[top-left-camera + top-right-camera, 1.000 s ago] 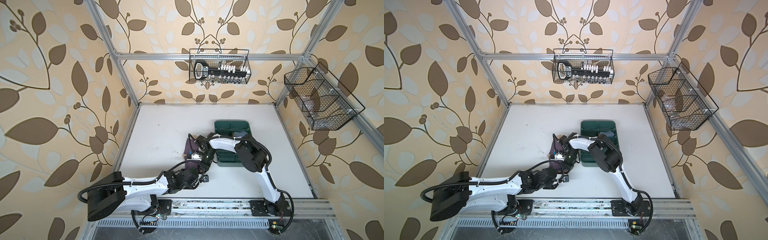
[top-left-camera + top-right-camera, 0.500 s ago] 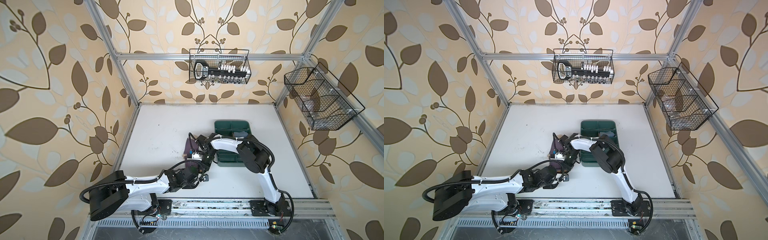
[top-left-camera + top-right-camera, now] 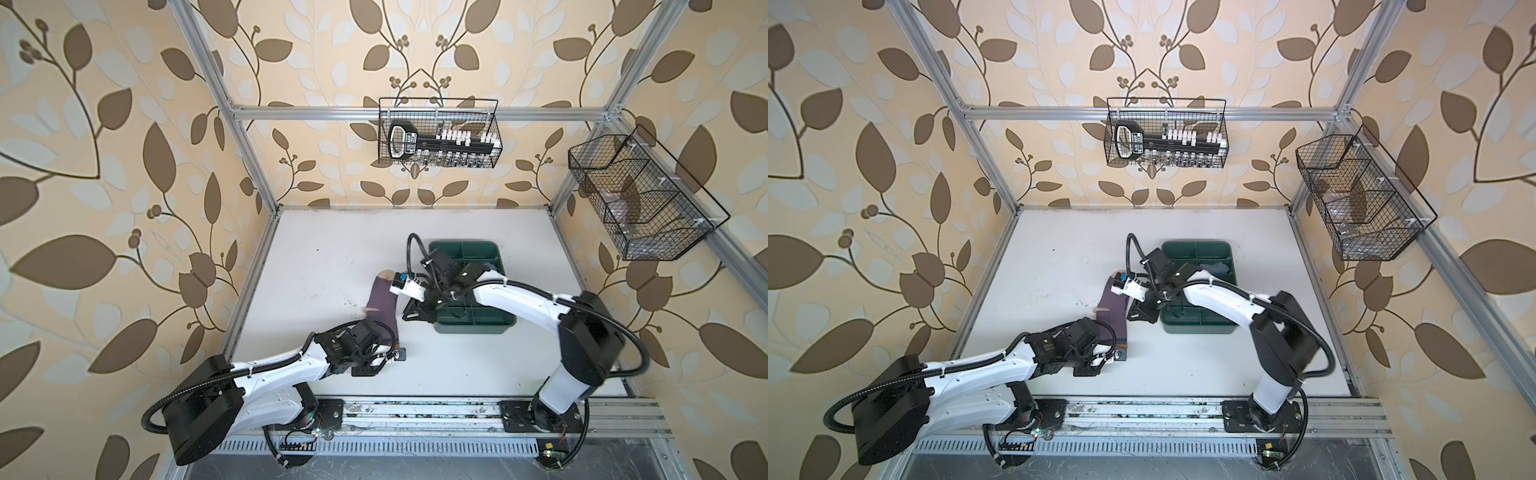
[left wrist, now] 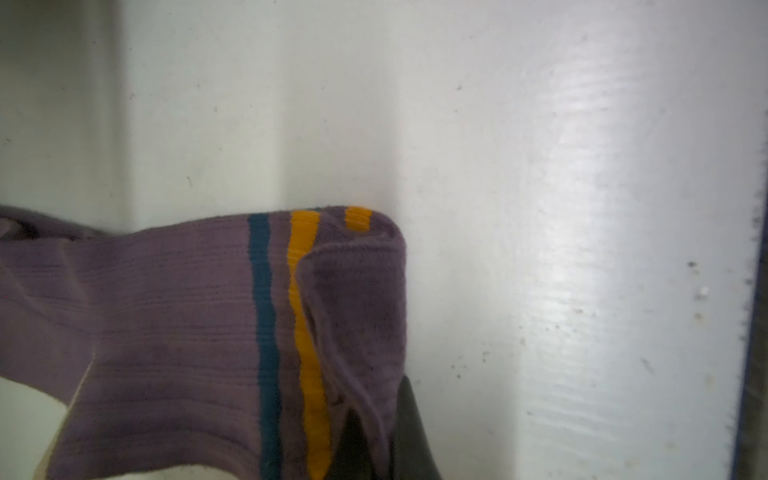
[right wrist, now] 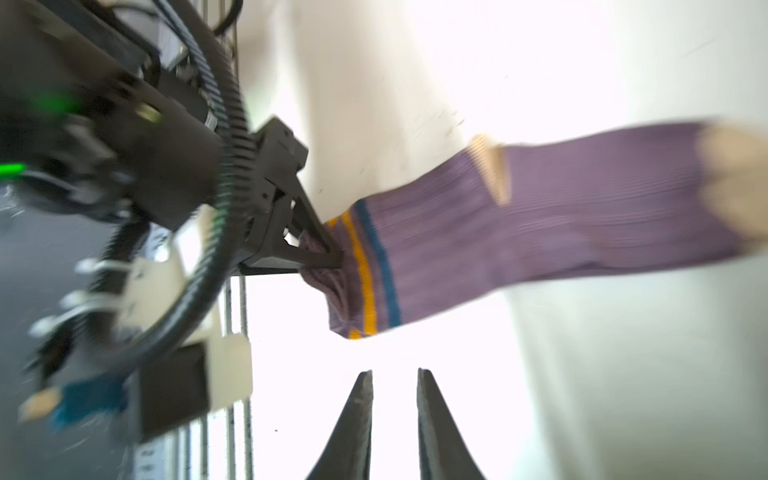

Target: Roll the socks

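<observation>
The purple sock [image 3: 382,301] lies mid-frame in both top views. The left gripper [image 5: 334,254] pinches its striped cuff, while the right gripper [image 5: 395,376] stands narrowly apart, empty. The roll should go tight and straight toward the toe.

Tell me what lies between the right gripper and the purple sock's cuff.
Only bare table, seen in the right wrist view: the right gripper sits apart from the purple sock, whose cuff the left gripper pinches.

One purple sock [image 3: 384,307], one tray [image 3: 473,329], two baskets [image 3: 438,166] [image 3: 648,199]
</observation>
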Motion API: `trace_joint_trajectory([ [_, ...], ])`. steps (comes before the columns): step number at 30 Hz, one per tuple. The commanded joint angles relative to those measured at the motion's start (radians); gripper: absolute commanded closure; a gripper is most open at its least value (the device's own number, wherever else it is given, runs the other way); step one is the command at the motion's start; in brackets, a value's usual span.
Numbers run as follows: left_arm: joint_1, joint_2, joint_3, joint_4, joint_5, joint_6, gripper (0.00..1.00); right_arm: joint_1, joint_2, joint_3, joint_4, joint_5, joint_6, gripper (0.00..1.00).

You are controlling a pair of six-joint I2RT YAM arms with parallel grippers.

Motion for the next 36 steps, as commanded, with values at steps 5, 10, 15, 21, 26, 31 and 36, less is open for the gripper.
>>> trace_joint_trajectory([
  [5,0.051,0.019,0.047,-0.161,0.106,0.015,1.0,0.104,-0.561,-0.504,0.645,0.453,-0.092,0.79],
  [10,0.089,0.004,0.09,-0.224,0.156,0.016,1.0,0.349,-0.75,-0.664,0.58,0.647,-0.371,0.72],
  [15,0.104,0.037,0.139,-0.3,0.25,-0.003,1.0,0.581,-0.723,-0.675,0.469,0.897,-0.493,0.75],
  [21,0.112,0.115,0.161,-0.319,0.303,-0.017,1.0,0.81,-0.538,-0.737,0.656,1.037,-0.572,0.73],
  [26,0.124,0.14,0.166,-0.326,0.316,-0.017,1.0,0.848,-0.295,-0.722,0.835,1.016,-0.557,0.72],
  [31,0.128,0.137,0.167,-0.323,0.319,-0.024,1.0,0.821,-0.089,-0.681,0.975,1.006,-0.591,0.69],
  [36,0.128,0.135,0.166,-0.322,0.315,-0.029,1.0,0.786,0.035,-0.618,1.016,0.962,-0.576,0.62],
])
